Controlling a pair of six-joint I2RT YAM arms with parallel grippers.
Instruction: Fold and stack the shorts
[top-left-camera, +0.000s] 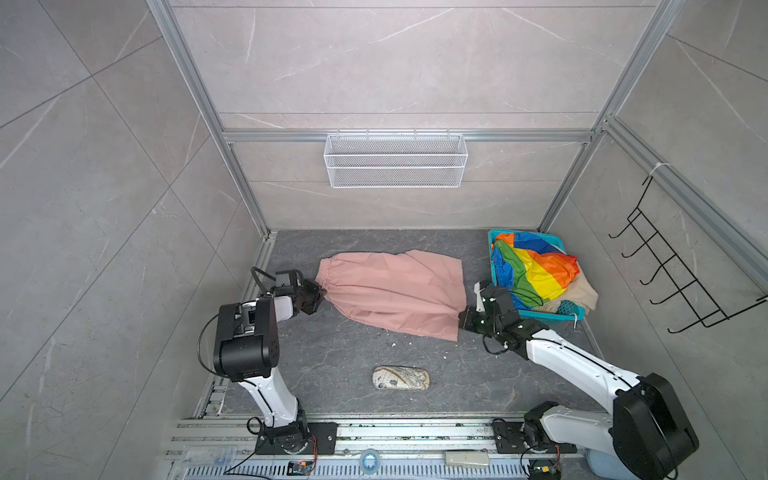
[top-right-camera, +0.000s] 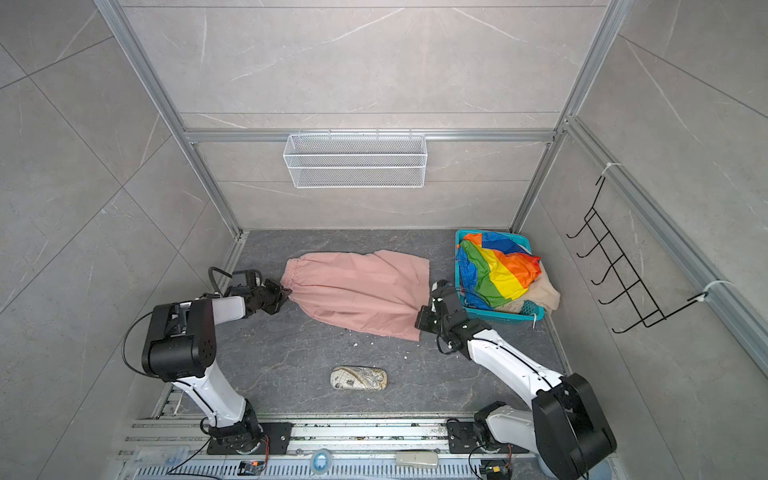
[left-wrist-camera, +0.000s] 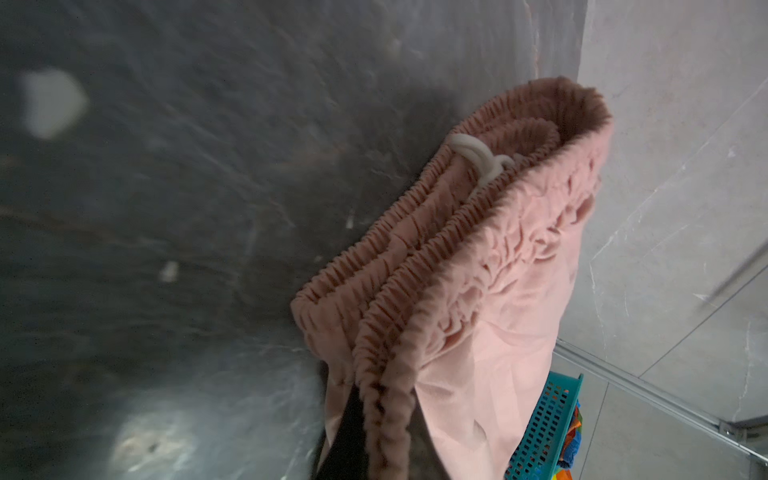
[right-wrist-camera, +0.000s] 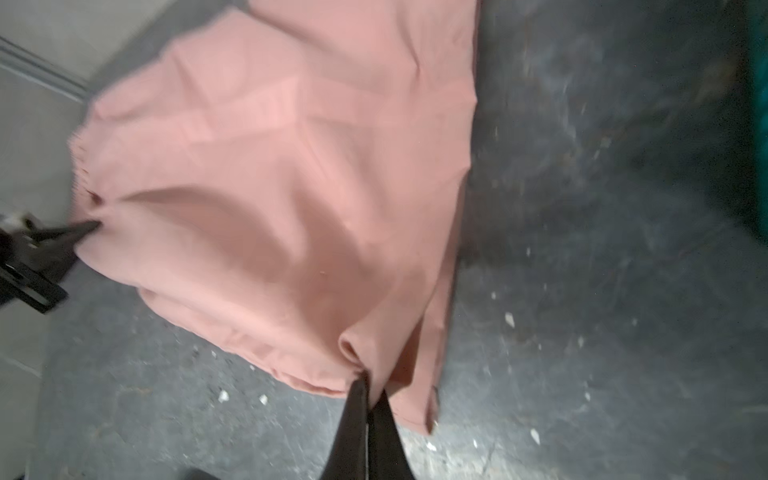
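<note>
Left pincer (top-left-camera: 322, 296): pressed together on the near corner of the gathered waistband of the pink shorts (top-left-camera: 395, 286). The wrist view shows the elastic bunched against the dark fingers (left-wrist-camera: 347, 440), with a white drawstring (left-wrist-camera: 478, 158) showing inside the waist opening.

Right pincer (top-left-camera: 462, 316): pressed together on the near hem corner of the same garment. Its wrist view shows the two fingertips closed on a fold of pink cloth (right-wrist-camera: 368, 384).

Pink shorts: stretched between the two pincers and lying across the dark surface (top-left-camera: 332, 365), waistband toward the left pincer, leg hems toward the right pincer. The cloth shows creases running lengthwise.

Teal basket (top-left-camera: 550, 319): just beside the right pincer, on its outer side, against the corner. The rainbow-striped shorts (top-left-camera: 536, 270) lie heaped in it; the beige shorts (top-left-camera: 582, 293) lie under them and spill over the rim.

Patterned pouch (top-left-camera: 401, 379): on the surface, between the two arms, nearer their bases than the pincers, apart from the pink shorts.
</note>
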